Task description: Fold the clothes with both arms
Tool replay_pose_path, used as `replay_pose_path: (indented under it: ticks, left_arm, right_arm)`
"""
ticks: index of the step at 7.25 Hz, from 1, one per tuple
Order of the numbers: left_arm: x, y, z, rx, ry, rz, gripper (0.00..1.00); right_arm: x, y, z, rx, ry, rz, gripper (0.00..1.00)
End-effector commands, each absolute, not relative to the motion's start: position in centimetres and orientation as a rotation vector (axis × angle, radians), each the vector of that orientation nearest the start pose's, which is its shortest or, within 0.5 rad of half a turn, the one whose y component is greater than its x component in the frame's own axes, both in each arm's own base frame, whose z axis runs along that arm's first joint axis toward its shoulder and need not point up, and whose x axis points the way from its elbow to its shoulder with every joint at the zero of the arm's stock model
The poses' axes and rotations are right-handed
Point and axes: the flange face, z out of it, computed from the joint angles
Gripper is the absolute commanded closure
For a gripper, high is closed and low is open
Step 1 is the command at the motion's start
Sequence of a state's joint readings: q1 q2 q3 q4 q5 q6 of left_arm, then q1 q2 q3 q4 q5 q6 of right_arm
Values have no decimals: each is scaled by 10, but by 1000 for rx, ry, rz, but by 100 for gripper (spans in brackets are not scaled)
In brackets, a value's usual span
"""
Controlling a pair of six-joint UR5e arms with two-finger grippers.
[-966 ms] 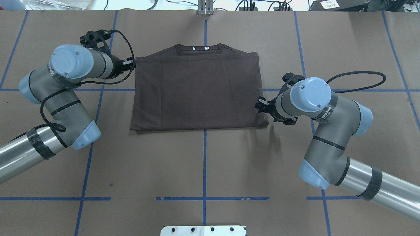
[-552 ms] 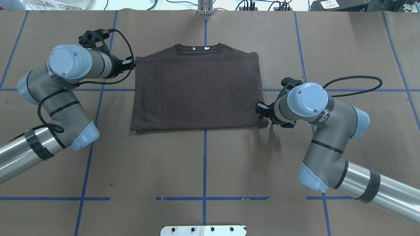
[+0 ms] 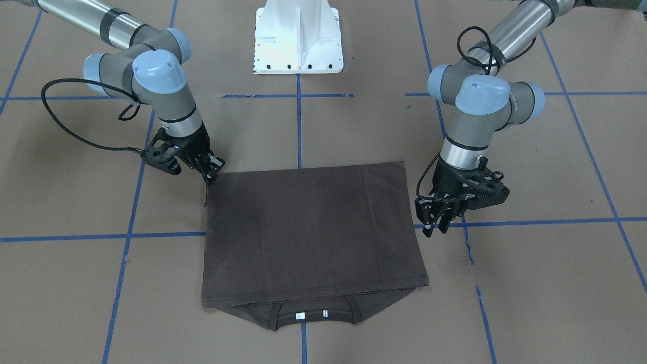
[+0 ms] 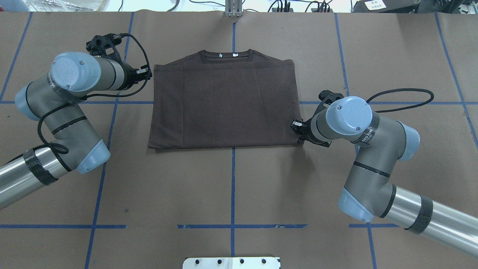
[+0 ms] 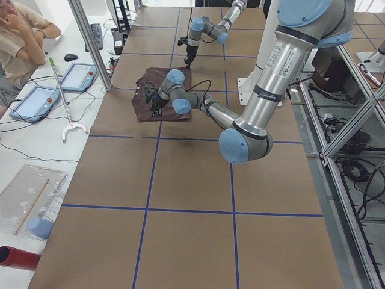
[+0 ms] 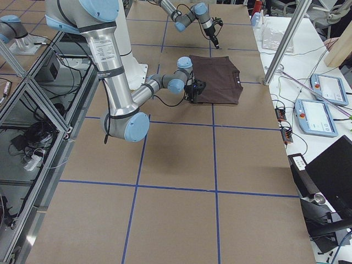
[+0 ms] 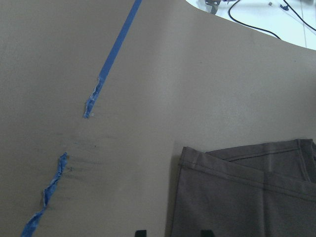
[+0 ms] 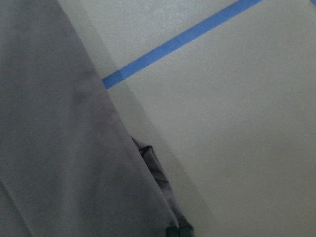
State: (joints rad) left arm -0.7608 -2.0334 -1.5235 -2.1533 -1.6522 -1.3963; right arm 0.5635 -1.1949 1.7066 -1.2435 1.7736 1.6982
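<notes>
The folded shirt [image 4: 224,104] lies flat mid-table [image 4: 231,186], collar away from the robot. The left gripper [image 3: 435,227] hangs just beside its left edge near the collar end, jaws parted, holding nothing. The right gripper [image 3: 211,173] touches the near right corner, its jaws nearly shut on the cloth.

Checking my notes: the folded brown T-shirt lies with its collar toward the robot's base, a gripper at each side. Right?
No: the collar of the T-shirt points away from the base, per the front-facing view. The left gripper and right gripper stand at its sides.
</notes>
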Motion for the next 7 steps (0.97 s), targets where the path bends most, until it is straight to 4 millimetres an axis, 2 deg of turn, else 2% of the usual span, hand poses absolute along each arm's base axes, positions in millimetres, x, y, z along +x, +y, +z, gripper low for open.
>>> replay_pose_path:
  ticks: [1,2,3,4,5,6,7]
  left_arm:
    - [403,-555,347,380,949,-506,53]
    - [396,-544,330,374,996,-527,52]
    - [400,-531,319,339,1036,-534,53]
    - [411,-512,304,288,1086,-528,52]
    - [411,-503,291,285,1116,-526,52]
    - [410,-499,285,285,1128,-521,52]
    - [408,-493,276,256,1156,-500,52]
  right_arm:
    - [-459,-414,343,-10,-906,541,100]
    - [-438,-364,341,-30,-933,482,100]
    - [-406,-304,339,-62,-951,408,100]
    - [-391,-244,335,-119,-955,318,100]
    - [-404,-195,328,-213,-952,288,100]
    - [-413,-150,313,-296,-964,245,100]
    - [-423,-110,318,-340,-933,163,100]
